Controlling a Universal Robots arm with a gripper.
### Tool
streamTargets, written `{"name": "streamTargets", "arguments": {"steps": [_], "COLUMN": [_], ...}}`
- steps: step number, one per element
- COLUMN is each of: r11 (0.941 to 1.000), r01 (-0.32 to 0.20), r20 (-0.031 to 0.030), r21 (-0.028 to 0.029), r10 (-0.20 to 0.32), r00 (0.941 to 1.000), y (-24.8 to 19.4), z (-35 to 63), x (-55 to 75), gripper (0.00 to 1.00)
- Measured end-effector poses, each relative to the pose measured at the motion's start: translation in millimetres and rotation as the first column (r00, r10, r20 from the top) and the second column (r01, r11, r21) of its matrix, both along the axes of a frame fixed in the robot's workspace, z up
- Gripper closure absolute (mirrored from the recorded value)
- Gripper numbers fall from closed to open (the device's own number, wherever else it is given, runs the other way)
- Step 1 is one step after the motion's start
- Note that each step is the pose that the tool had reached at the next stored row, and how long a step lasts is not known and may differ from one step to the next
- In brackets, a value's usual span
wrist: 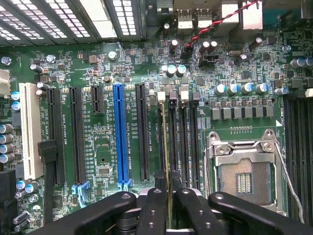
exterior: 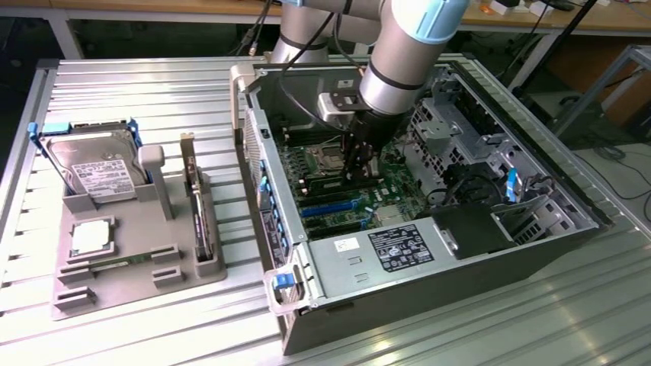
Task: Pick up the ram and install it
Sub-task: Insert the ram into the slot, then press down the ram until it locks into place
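Ram (wrist: 169,161) edge-on in hand (wrist: 168,178), over memory slots (wrist: 183,142); board lettering (wrist: 132,147) unreadable.

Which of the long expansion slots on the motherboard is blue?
The blue slot: every neighbouring slot is black, and the white slot ends the row. One black slot separates it from the memory slots, where the end effector holds the ram.
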State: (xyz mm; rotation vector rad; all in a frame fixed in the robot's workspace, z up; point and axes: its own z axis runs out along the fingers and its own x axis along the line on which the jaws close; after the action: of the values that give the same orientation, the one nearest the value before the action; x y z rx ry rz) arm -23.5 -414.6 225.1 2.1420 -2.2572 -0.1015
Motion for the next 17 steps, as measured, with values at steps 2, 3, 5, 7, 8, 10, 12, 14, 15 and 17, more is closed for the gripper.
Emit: {"name": "streamTargets", "arguments": {"steps": [2,3,5,7,8,10,12,14,15,17], "r11": [1.0000,1.0000,1.0000,1.0000,1.0000,1.0000,1.0000,1.0000,1.0000,1.0000], "r01": [0.000,0.000,0.000,0.001,0.001,0.001,0.001,0.001,0.001,0.001], "r20": [0.0000,0.0001,-0.0001,0.0000,0.0000,0.0001,0.0000,0.0000,0.0000,0.0000], "r21": [0.0001,0.0001,-0.0003,-0.0010,-0.0012,-0.0029,-0.0031,-0.0031,-0.0032,-0.0032], "r10": [0.000,0.000,0.000,-0.001,-0.001,-0.001,-0.001,-0.001,-0.001,-0.001], "r00": [1.0000,1.0000,1.0000,1.0000,1.0000,1.0000,1.0000,1.0000,1.0000,1.0000], "y": [0.0,0.0,0.5,1.6,1.9,2.5,2.5,2.5,2.5,2.5], "z": [0.0,0.0,21.6,39.6,48.5,56.0,56.1,56.1,56.2,56.2], "x": [0.0,0.0,0.0,0.0,0.0,0.0,0.0,0.0,0.0,0.0], "gripper": [0.79,0.73,0.73,0.74,0.87,0.89,0.89,0.89,0.89,0.89]}}
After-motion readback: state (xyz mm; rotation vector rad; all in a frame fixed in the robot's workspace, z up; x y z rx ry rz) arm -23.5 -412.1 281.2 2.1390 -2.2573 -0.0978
